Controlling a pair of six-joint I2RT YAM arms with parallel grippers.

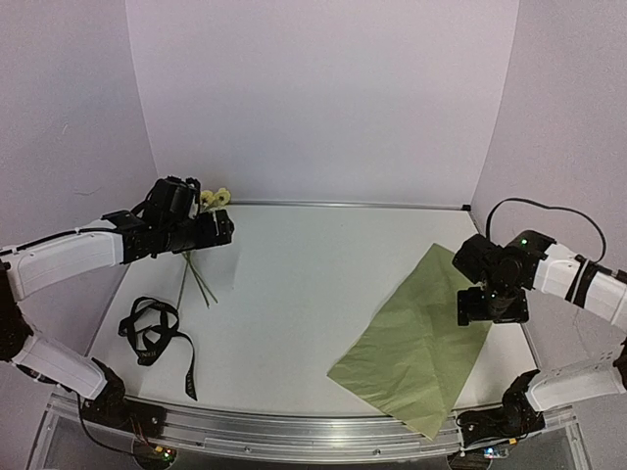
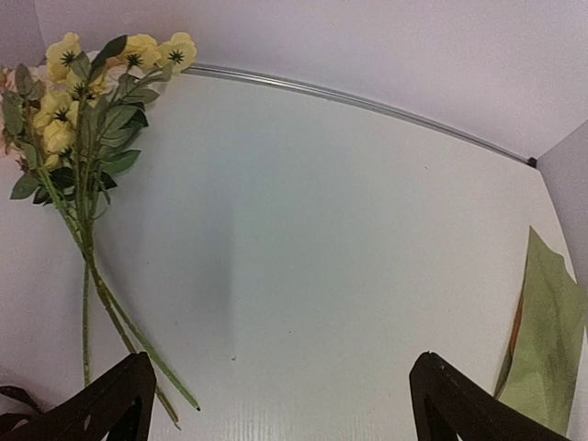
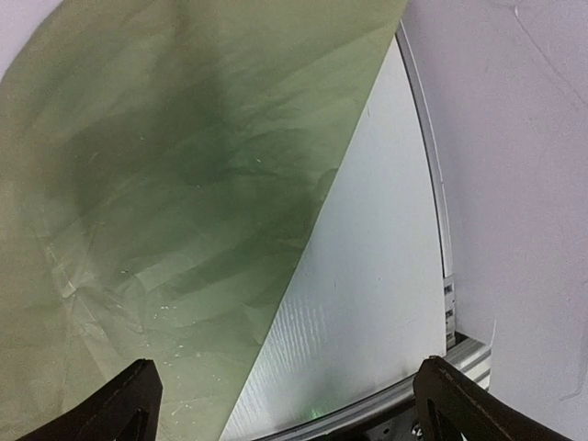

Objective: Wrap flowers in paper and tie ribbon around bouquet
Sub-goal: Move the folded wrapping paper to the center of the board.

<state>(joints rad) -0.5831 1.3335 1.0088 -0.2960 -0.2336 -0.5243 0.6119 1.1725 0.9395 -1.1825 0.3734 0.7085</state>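
Left gripper (image 1: pixel 217 231) is spread wide and holds nothing, hovering just beside the flowers (image 2: pixel 81 119), which lie at the far left of the table (image 1: pixel 294 284). Right gripper (image 1: pixel 493 305) is wide open too and empty, hanging over the right edge of the paper (image 1: pixel 416 338), which lies flat with its olive side up. The ribbon (image 1: pixel 152 333) sits in a loose tangle at the near left.

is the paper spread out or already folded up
Spread out: the paper lies open on the table, olive face up, creased but not rolled, flowers lying apart from it.
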